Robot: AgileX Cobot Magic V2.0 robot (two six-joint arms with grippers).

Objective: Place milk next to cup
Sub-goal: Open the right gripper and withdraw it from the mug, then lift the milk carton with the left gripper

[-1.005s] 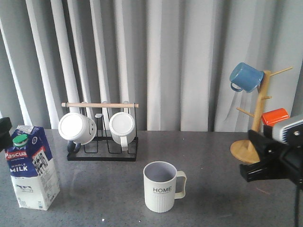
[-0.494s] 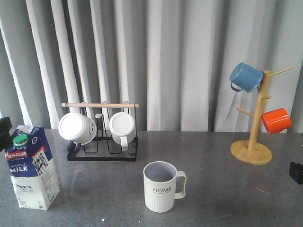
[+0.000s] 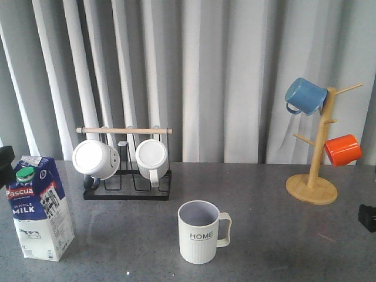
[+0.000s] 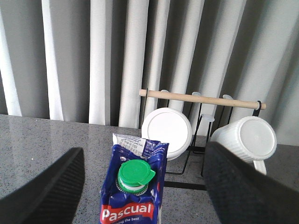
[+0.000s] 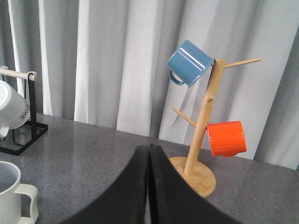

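The milk (image 3: pixel 40 208) stands upright at the table's front left, a blue-and-white carton with a green cap and red "Pascual" label. In the left wrist view my left gripper (image 4: pixel 142 156) is open wide, one finger on each side of the carton's top (image 4: pixel 135 186), with gaps to both. The cup (image 3: pixel 201 232), a ribbed pale mug marked "HOME", stands at the front centre with its handle to the right, well apart from the milk. My right gripper (image 5: pixel 149 156) is shut and empty at the table's right side; only a dark bit of it shows in the front view (image 3: pixel 368 216).
A black wire rack (image 3: pixel 126 179) with a wooden bar holds two white mugs at the back left, just behind the milk. A wooden mug tree (image 3: pixel 312 185) with a blue mug (image 3: pixel 304 96) and an orange mug (image 3: pixel 342 149) stands at the back right.
My right arm has drawn back to the right, out of most of the front view, uncovering the mug tree. The milk, cup and left gripper have not moved.
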